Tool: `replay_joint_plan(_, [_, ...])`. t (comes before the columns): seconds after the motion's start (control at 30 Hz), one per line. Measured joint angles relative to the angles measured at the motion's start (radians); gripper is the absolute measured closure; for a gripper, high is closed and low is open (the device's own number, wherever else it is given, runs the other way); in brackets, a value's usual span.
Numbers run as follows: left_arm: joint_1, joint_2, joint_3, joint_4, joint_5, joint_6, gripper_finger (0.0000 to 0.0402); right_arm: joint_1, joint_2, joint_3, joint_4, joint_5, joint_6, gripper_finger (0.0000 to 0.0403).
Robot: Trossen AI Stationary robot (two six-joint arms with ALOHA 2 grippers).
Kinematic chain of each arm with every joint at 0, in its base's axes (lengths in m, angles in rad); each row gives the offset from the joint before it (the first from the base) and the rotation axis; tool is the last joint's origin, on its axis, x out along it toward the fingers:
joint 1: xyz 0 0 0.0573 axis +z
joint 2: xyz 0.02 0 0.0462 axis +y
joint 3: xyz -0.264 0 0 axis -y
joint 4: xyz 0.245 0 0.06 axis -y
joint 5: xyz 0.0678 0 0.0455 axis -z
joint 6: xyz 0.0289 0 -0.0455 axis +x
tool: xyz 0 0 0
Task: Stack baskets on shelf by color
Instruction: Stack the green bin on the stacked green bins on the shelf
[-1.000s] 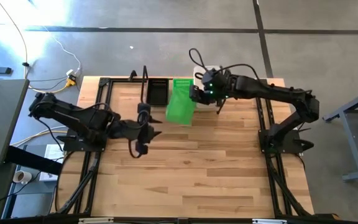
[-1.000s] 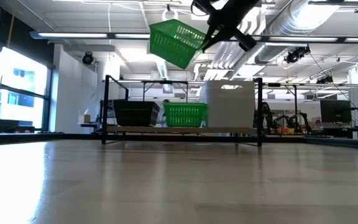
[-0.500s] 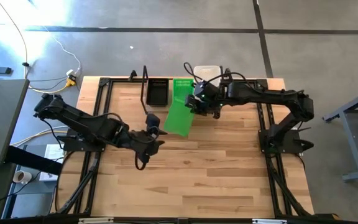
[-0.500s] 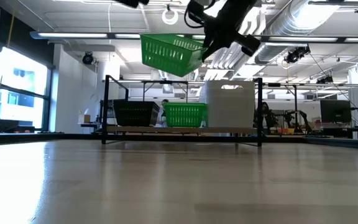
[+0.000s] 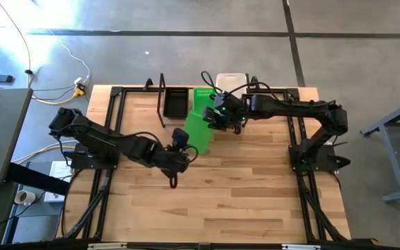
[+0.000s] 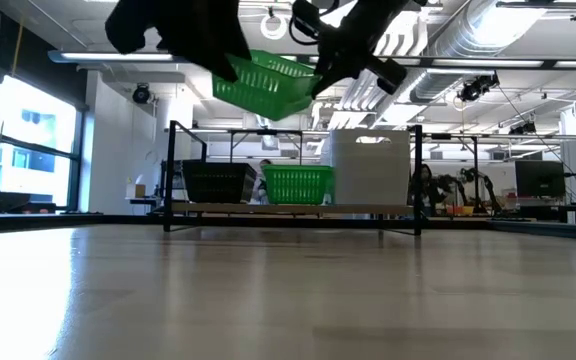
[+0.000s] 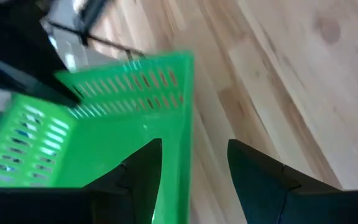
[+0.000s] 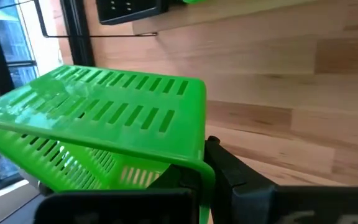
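Both arms are all matte black, chunky joints, loose black cables looping off them, right pincer (image 5: pixel 217 118) has small green lights.

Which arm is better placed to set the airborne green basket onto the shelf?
Right. The right hand already grips the green basket by its rim, close to the shelf. The left hand is open beside the basket, holding nothing.

Green slotted basket (image 5: pixel 199 129): airborne, tilted, near shelf (image 6: pixel 293 209). Shelf holds black basket (image 6: pixel 218 183), green basket (image 6: pixel 297 185), white basket (image 6: pixel 371 166).
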Motion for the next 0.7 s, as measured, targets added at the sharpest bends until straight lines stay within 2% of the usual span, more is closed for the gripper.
replay_joint_plan(0.17, [0.03, 0.008, 0.0, -0.014, -0.003, -0.011, 0.023, 0.0, 0.0, 0.0, -0.002, -0.019, -0.012, 0.0403])
replay_joint_plan(0.27, [0.038, 0.008, -0.001, -0.02, -0.006, -0.011, 0.0244, 0.0, 0.0, 0.0, -0.002, -0.02, -0.024, 0.0403])
replay_joint_plan(0.37, [0.042, 0.008, -0.001, -0.023, 0.022, -0.011, 0.028, 0.0, 0.0, 0.0, -0.001, -0.026, -0.032, 0.0403])
replay_joint_plan(0.57, [0.042, 0.008, -0.001, -0.023, 0.06, -0.01, 0.0384, 0.0, 0.0, 0.0, 0.006, -0.044, -0.095, 0.0403])
replay_joint_plan(0.7, [0.042, 0.007, -0.001, -0.024, 0.085, -0.011, 0.039, 0.0, 0.0, 0.0, 0.046, -0.032, -0.17, 0.0402])
